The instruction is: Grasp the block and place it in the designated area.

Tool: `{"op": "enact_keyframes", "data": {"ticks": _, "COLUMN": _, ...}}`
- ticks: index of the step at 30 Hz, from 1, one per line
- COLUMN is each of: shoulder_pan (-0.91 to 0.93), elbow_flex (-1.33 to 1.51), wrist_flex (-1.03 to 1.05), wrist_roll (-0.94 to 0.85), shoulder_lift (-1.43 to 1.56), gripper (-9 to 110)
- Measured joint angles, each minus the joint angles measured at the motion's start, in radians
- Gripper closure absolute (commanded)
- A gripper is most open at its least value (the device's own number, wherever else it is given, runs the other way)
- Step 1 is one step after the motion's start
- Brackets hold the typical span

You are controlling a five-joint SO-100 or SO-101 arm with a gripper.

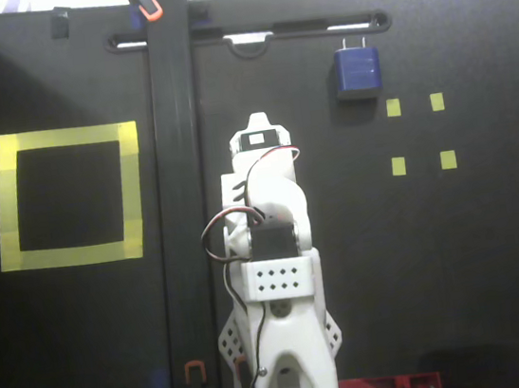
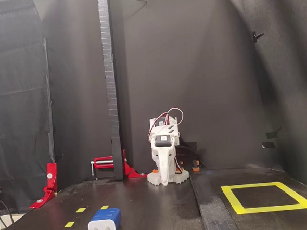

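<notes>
One block (image 1: 357, 71), one designated area (image 1: 69, 197), four small yellow squares (image 1: 393, 107); tool (image 2: 164, 169) grip state indiscernible.

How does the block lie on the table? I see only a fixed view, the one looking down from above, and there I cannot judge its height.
Observer: In a fixed view from table level, the block lies flat on its broad face, and its two prongs point horizontally toward that camera.
Operator: And how does the gripper stand?
Observer: The gripper hangs tip-down well in front of the arm's own base, a little behind the block and off to its side. I cannot tell whether it is open.
Operator: What is the red part at the bottom edge of my picture?
Observer: Probably a red clamp. It sits at the foot of a tall black upright post, on the block's side of the arm.
</notes>
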Motion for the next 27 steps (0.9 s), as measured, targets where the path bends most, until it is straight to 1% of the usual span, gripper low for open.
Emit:
{"op": "enact_keyframes", "data": {"ticks": 18, "shoulder_pan": 0.0, "elbow_flex": 0.0, "wrist_flex": -0.005, "wrist_roll": 0.0, "shoulder_lift": 0.0, "gripper": 101}}
{"op": "enact_keyframes", "data": {"ticks": 21, "shoulder_pan": 0.0, "elbow_flex": 0.0, "wrist_flex": -0.069, "wrist_roll": 0.0, "shoulder_lift": 0.0, "gripper": 101}}
{"op": "enact_keyframes", "data": {"ticks": 27, "shoulder_pan": 0.005, "elbow_flex": 0.0, "wrist_flex": -0.268, "wrist_roll": 0.0, "shoulder_lift": 0.0, "gripper": 101}}
